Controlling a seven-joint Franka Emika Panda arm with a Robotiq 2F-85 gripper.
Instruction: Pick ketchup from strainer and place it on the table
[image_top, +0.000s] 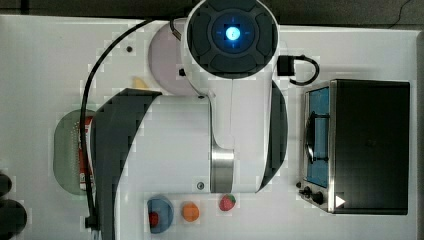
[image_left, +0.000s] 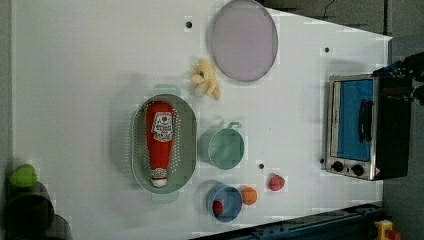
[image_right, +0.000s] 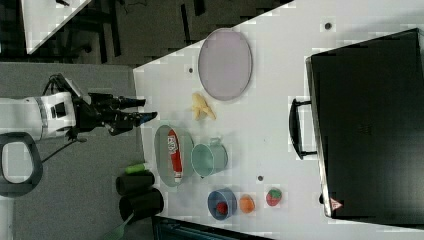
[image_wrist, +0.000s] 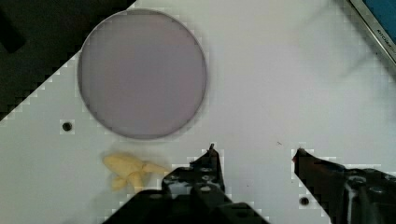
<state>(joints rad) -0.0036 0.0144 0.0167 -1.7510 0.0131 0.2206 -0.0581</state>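
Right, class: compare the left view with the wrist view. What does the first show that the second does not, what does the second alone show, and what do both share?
Left view alone: the ketchup lying in the strainer, a green cup, a blue bowl and a strawberry.

Wrist view alone: the gripper up close, its fingers apart and nothing between them.

Both: the gripper, the white table, the round plate, the yellow banana toy beside it, and the toaster oven, which the wrist view catches by one corner.

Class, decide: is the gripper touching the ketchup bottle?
Apart. In the wrist view the open gripper holds nothing, bare table between its fingers; the left view shows the ketchup bottle lying alone in the strainer.
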